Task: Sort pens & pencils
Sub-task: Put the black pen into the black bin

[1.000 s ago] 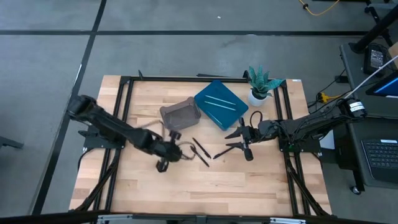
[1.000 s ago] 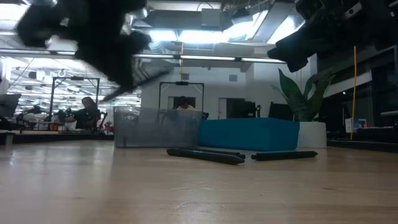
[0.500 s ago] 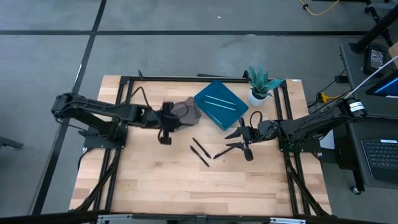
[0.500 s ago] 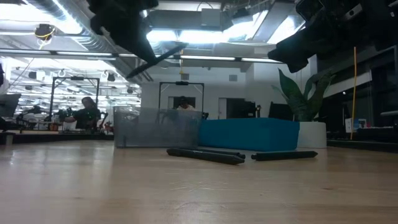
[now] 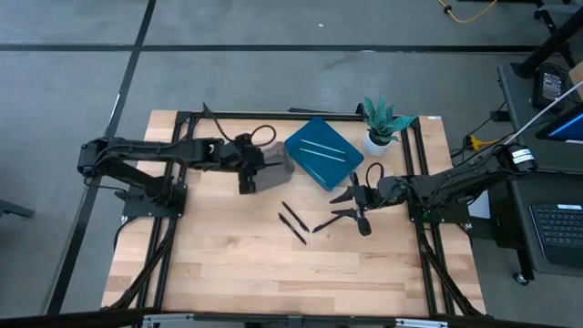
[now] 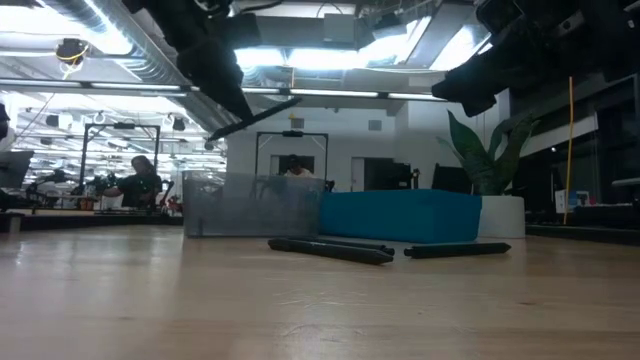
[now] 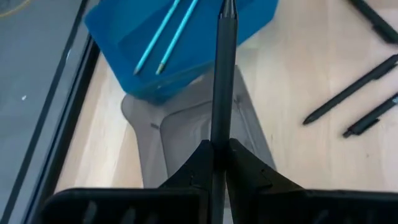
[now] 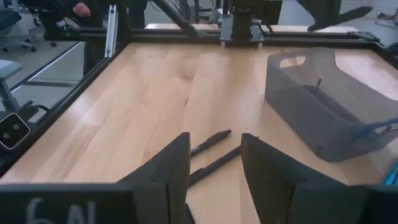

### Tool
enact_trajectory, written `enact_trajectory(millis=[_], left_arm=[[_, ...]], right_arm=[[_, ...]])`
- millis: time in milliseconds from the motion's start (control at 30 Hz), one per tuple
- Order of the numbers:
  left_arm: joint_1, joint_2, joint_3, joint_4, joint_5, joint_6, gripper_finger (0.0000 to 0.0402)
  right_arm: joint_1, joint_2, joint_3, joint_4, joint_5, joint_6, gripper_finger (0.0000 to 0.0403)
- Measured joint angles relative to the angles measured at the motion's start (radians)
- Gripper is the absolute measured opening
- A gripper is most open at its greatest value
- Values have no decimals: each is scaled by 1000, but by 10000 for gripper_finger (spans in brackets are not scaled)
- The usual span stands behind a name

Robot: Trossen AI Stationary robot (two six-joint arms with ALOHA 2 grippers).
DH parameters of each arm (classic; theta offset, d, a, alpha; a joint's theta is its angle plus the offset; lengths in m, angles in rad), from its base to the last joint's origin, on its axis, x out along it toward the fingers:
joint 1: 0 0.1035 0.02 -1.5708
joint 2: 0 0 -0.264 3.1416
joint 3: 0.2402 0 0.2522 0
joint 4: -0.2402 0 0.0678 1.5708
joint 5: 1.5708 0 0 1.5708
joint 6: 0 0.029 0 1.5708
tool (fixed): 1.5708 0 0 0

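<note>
Left end effector (image 7: 217, 163), clamped on a black stick (image 7: 222, 74), had swung over the grey bin (image 5: 266, 169) | drop judged next | three black sticks (image 5: 291, 221) lay on the counter (image 5: 228, 273) | right end effector (image 5: 347, 205) waited spread beside them.

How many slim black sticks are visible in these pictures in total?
4. Three slim black sticks lie on the light wooden table between the arms. The fourth stick is clamped in the left gripper above the translucent grey plastic bin, which may hide more.
</note>
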Motion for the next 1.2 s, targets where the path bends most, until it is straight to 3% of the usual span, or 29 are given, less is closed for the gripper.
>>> enact_trajectory(millis=[433, 867, 1200], left_arm=[[81, 41, 0, 0, 0, -70, 17], [153, 250, 0, 4, 140, -82, 17], [163, 269, 0, 3, 206, -78, 17]], right_arm=[[0, 0, 0, -28, 0, 1, 145], [0, 0, 0, -39, 1, 3, 145], [0, 0, 0, -45, 1, 1, 145]])
